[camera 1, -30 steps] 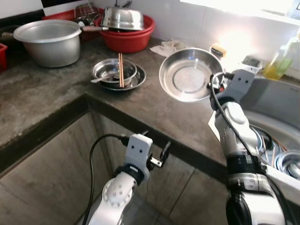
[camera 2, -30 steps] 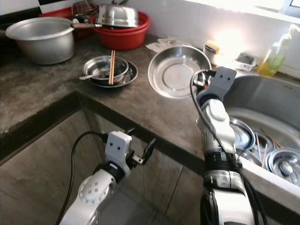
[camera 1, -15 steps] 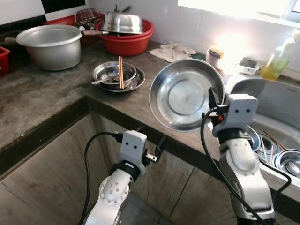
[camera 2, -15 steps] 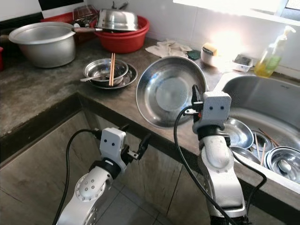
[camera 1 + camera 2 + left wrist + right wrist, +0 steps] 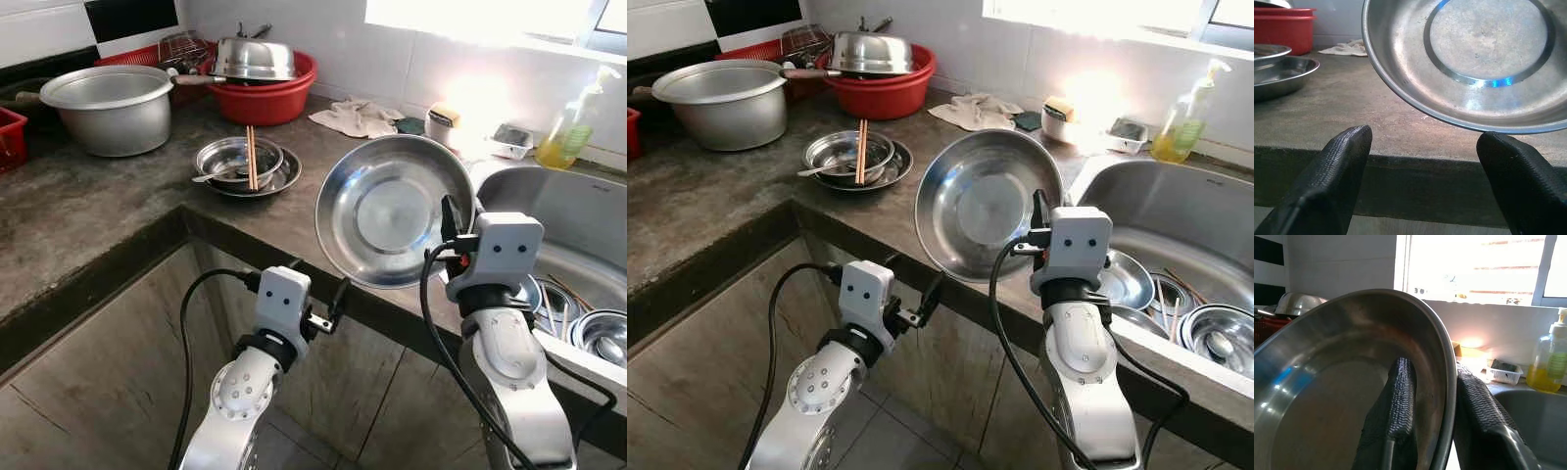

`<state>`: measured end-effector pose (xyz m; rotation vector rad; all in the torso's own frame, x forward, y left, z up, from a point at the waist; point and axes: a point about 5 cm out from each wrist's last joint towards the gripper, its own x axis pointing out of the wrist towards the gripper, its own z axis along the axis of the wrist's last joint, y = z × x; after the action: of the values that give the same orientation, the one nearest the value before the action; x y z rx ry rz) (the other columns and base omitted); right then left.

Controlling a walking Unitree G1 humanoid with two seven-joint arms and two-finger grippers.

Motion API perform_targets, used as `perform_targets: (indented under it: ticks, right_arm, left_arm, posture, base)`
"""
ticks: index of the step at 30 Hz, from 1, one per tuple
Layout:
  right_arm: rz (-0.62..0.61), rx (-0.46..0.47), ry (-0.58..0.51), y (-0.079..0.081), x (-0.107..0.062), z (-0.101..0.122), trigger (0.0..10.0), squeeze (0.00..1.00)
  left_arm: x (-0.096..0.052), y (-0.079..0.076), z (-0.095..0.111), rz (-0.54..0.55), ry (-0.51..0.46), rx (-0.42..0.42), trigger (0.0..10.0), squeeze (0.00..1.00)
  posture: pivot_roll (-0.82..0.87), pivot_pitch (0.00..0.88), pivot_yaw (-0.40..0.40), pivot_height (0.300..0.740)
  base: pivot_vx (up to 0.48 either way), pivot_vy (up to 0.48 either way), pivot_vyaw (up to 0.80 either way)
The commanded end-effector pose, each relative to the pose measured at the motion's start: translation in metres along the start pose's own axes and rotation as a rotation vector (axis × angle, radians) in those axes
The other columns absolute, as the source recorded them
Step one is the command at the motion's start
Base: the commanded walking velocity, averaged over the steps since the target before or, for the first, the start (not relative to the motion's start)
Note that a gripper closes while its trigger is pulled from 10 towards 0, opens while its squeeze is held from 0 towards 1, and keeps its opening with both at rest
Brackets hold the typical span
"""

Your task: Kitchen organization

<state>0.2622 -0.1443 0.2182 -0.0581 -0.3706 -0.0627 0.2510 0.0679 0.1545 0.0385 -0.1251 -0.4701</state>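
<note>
My right gripper [image 5: 447, 217] is shut on the rim of a round steel plate [image 5: 392, 211]. It holds the plate tilted nearly upright, hollow side toward me, over the front edge of the dark stone counter [image 5: 118, 196]. In the right wrist view one finger [image 5: 1398, 401] lies inside the plate [image 5: 1337, 396] and the other behind its rim. My left gripper [image 5: 319, 282] is open and holds nothing, low in front of the cabinet below the counter edge. Its wrist view looks up at the plate [image 5: 1474, 54] past both fingertips [image 5: 1339, 166].
A stack of steel dishes with chopsticks [image 5: 245, 162] sits mid-counter. Behind are a large aluminium pot [image 5: 108, 103], a red basin with a steel bowl [image 5: 260, 83] and a cloth [image 5: 358, 116]. At right, the sink [image 5: 578, 211] holds several steel bowls [image 5: 598, 333]; a soap bottle [image 5: 573, 122] stands behind.
My right arm drew the plate back from over the counter toward the front edge and tipped it from leaning back to nearly upright. The left arm stayed put.
</note>
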Motion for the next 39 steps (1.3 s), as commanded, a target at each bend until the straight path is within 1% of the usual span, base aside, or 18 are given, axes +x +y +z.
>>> perform_targets:
  ticks: [1, 4, 6, 15, 18, 24, 27, 31, 32, 36, 37, 39]
  right_arm:
    - [0.002, 0.004, -0.013, 0.0008, -0.0008, 0.0048, 0.0, 0.00]
    - [0.010, 0.007, -0.014, 0.0017, -0.0014, 0.0043, 0.0, 0.00]
    - [0.011, 0.016, -0.009, 0.0022, -0.0020, 0.0037, 0.0, 0.00]
    - [0.007, 0.022, 0.007, 0.0032, -0.0033, 0.0015, 0.0, 0.00]
    - [0.008, 0.021, 0.009, 0.0038, -0.0033, 0.0013, 0.0, 0.00]
    - [0.003, 0.009, 0.007, 0.0050, -0.0024, 0.0020, 0.0, 0.00]
    - [-0.004, 0.004, 0.006, 0.0051, -0.0025, 0.0019, 0.0, 0.00]
    - [-0.010, 0.000, 0.002, 0.0049, -0.0019, 0.0022, 0.0, 0.00]
    - [-0.008, -0.012, 0.006, 0.0054, -0.0009, 0.0020, 0.0, 0.00]
    - [0.002, -0.016, 0.021, 0.0074, -0.0003, 0.0001, 0.0, 0.00]
    - [0.003, -0.020, 0.026, 0.0076, 0.0000, -0.0007, 10.0, 0.00]
    - [0.003, -0.024, 0.029, 0.0076, 0.0004, -0.0011, 10.0, 0.00]
  left_arm:
    - [0.0021, -0.0007, 0.0027, -0.006, -0.017, 0.000, 10.0, 0.00]
    - [0.0021, -0.0014, 0.0025, -0.007, -0.017, 0.000, 10.0, 0.00]
    - [0.0021, -0.0019, 0.0024, -0.011, -0.018, 0.001, 10.0, 0.00]
    - [0.0028, -0.0025, 0.0011, -0.033, -0.014, 0.006, 10.0, 0.00]
    - [0.0040, -0.0022, 0.0019, -0.035, -0.021, 0.011, 10.0, 0.00]
    - [0.0045, -0.0040, 0.0008, -0.053, -0.012, 0.025, 10.0, 0.00]
    - [0.0037, -0.0049, 0.0007, -0.063, -0.013, 0.033, 10.0, 0.00]
    - [0.0038, -0.0041, 0.0010, -0.057, -0.016, 0.045, 10.0, 0.00]
    - [0.0041, -0.0043, 0.0012, -0.063, -0.018, 0.062, 10.0, 0.00]
    - [0.0056, -0.0016, 0.0021, -0.035, -0.022, 0.029, 10.0, 0.00]
    - [0.0060, -0.0005, 0.0019, -0.030, -0.019, 0.028, 10.0, 0.00]
    - [0.0065, 0.0007, 0.0019, -0.025, -0.017, 0.031, 10.0, 0.00]
  posture:
    - [0.05, 0.039, -0.047, 0.740]
    - [0.05, 0.037, -0.047, 0.740]
    - [0.04, 0.033, -0.044, 0.740]
    - [0.04, 0.024, -0.032, 0.740]
    - [0.04, 0.029, -0.029, 0.740]
    - [0.03, 0.040, -0.026, 0.740]
    - [0.03, 0.040, -0.025, 0.740]
    - [0.03, 0.046, -0.022, 0.740]
    - [0.03, 0.044, -0.022, 0.740]
    - [0.03, 0.045, -0.018, 0.740]
    - [0.03, 0.045, -0.018, 0.740]
    - [0.04, 0.047, -0.022, 0.740]
  base:
    - [0.000, 0.000, 0.00]
    - [0.000, 0.000, 0.00]
    - [0.000, 0.369, 0.00]
    - [0.000, 0.477, -0.73]
    - [0.000, 0.000, -0.80]
    - [0.000, 0.000, 0.00]
    - [0.000, 0.000, -0.67]
    - [0.000, 0.000, 0.00]
    - [0.281, -0.341, 0.00]
    - [0.144, -0.180, 0.00]
    - [0.000, 0.000, 0.00]
    - [0.000, 0.000, 0.00]
